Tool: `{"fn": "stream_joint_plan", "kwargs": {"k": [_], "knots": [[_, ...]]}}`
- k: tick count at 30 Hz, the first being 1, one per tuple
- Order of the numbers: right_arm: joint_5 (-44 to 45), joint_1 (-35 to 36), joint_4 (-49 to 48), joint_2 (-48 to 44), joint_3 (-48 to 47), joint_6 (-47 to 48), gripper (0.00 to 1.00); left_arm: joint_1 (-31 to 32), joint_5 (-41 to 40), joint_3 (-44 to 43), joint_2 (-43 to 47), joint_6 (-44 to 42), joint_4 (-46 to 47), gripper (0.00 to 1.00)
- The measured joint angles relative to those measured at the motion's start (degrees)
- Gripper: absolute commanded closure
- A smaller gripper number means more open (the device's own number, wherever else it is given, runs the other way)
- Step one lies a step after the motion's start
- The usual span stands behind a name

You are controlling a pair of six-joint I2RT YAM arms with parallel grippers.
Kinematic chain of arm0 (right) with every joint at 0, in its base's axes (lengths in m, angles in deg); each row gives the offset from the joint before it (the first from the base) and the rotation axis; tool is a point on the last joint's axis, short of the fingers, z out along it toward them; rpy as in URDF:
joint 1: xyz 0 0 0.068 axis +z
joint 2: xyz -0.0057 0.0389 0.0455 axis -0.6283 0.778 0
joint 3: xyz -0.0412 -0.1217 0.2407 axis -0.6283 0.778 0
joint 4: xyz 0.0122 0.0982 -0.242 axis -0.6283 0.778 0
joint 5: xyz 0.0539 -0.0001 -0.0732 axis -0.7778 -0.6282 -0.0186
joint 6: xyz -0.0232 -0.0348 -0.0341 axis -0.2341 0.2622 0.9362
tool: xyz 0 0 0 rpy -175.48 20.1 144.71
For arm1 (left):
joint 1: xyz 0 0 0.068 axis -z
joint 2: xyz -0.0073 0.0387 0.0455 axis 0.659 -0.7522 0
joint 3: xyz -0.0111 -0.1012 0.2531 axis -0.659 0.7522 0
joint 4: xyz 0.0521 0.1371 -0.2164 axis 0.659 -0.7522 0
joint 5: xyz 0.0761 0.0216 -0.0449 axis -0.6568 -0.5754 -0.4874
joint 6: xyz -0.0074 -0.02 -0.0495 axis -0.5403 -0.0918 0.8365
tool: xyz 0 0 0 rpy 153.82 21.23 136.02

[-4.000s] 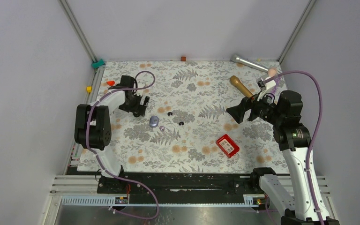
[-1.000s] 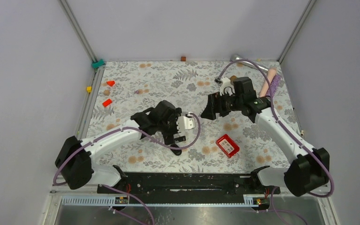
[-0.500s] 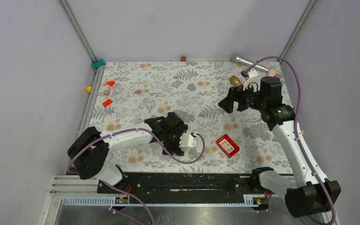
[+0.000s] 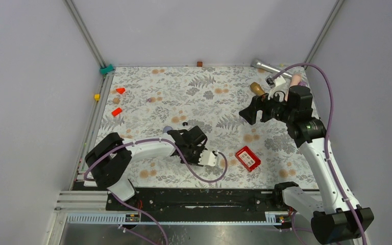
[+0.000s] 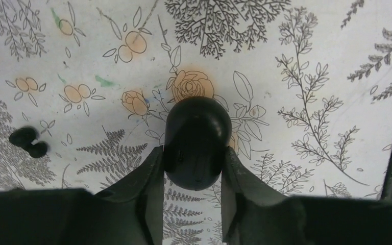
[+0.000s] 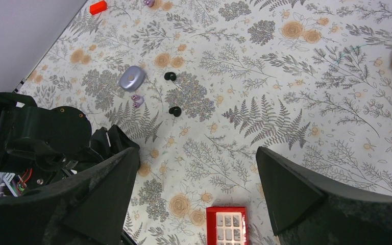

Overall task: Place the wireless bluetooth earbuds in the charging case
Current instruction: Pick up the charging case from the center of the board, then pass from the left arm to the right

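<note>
Wrist footage shows the left tool [image 5: 193,153] pinching a black charging case [image 5: 197,127], one black earbud [image 5: 28,142] lying apart on the tabletop [image 5: 311,61]; overhead, the left arm [image 4: 143,148] hides this grip. Spread wide, the right tool [image 6: 196,153] looks down on a purple case [image 6: 131,77] with a purple earbud [image 6: 137,100] beside it.

Floral-print tabletop [image 4: 204,92], plain grey walls [image 4: 204,30]

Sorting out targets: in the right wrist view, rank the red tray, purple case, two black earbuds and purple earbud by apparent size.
1. red tray, nearest and cropped.
2. purple case.
3. black earbuds and purple earbud: alike, not ranked.
</note>
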Motion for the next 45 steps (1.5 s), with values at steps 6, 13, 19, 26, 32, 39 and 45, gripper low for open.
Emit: {"fn": "stream_joint_plan", "kwargs": {"k": [6, 13, 19, 26, 32, 39, 45], "knots": [[-3.1, -0.1, 0.0, -0.8, 0.5, 3.0, 0.07, 0.0, 0.3, -1.4, -0.6, 1.3, -1.6, 0.99], [-14.1, 0.0, 6.1, -9.9, 0.4, 21.4, 0.13, -4.1, 10.6, -13.3, -4.9, 3.3, -12.7, 0.99], [-20.5, 0.3, 15.6, -11.9, -1.4, 40.2, 0.18, -10.7, 24.1, -28.7, -9.7, 5.8, -21.2, 1.00], [-27.9, 1.0, 28.8, -12.2, 1.5, 63.8, 0.18, -13.6, 38.3, -41.2, -19.6, 6.7, -34.3, 1.00], [-29.1, 7.6, 27.2, -11.9, 8.1, 71.4, 0.19, -14.0, 48.7, -47.1, -28.2, 3.7, -45.9, 1.00], [-23.0, 17.2, 15.1, -7.1, 14.0, 69.0, 0.23, -14.0, 54.3, -47.6, -30.3, 3.0, -51.2, 1.00], [-16.7, 23.3, 1.9, -3.8, 19.6, 62.4, 0.26, -14.0, 56.3, -47.9, -30.3, 3.0, -52.2, 1.00]]}}
